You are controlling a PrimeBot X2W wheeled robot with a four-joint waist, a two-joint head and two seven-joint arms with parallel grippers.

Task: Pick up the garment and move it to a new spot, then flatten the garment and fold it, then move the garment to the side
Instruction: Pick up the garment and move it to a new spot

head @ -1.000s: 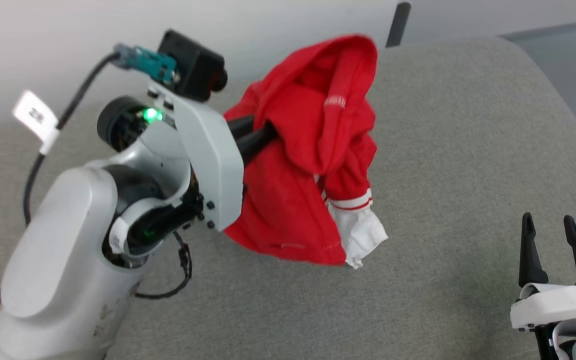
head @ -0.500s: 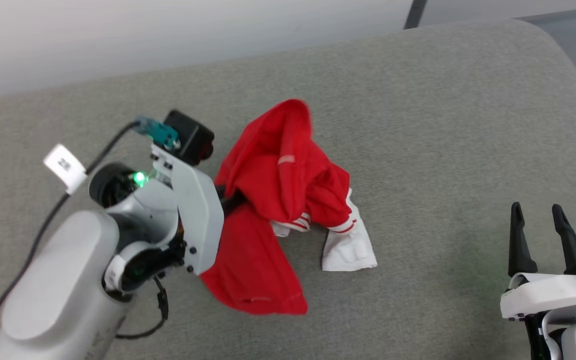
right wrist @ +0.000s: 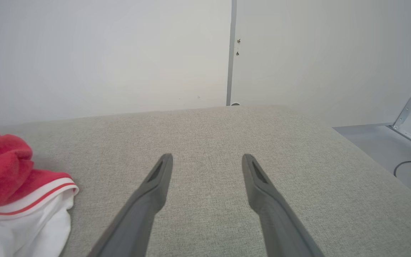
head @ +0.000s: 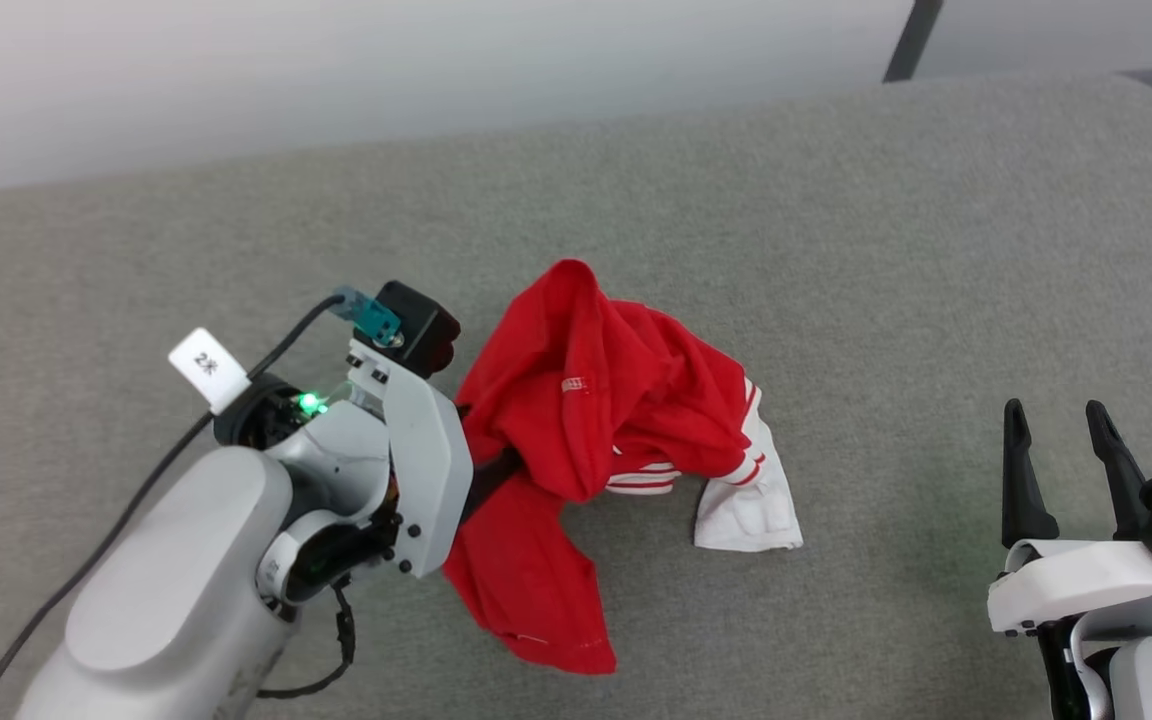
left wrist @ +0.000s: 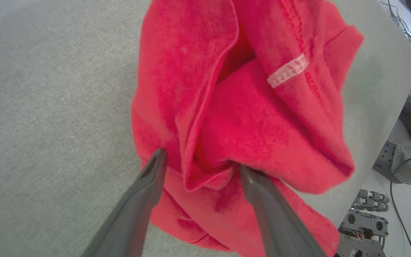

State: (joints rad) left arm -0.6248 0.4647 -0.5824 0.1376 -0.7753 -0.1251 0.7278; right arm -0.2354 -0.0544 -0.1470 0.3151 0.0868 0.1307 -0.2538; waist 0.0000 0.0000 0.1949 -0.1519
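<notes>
Garment [head: 576, 400] bunched inside left gripper [left wrist: 201, 162], jaws spread, not pinching | right gripper [right wrist: 207, 157] spread, empty, well apart

The garment [head: 576, 400], at the centre of the head view, is seen as soft red cloth, matt and slightly fuzzy up close, with stitched seams. Its white sleeve [head: 748, 510] looks smoother and is edged in ribbed striped trim. The tabletop [head: 836, 250] is covered in grey woven fabric of coarse, matt grain. The fingers of the left claw [left wrist: 202, 160] and the right claw [right wrist: 207, 157] appear as dark matt plastic. The arm shell [head: 166, 600], lower left, is finished in smooth, faintly glossy pale plastic.
</notes>
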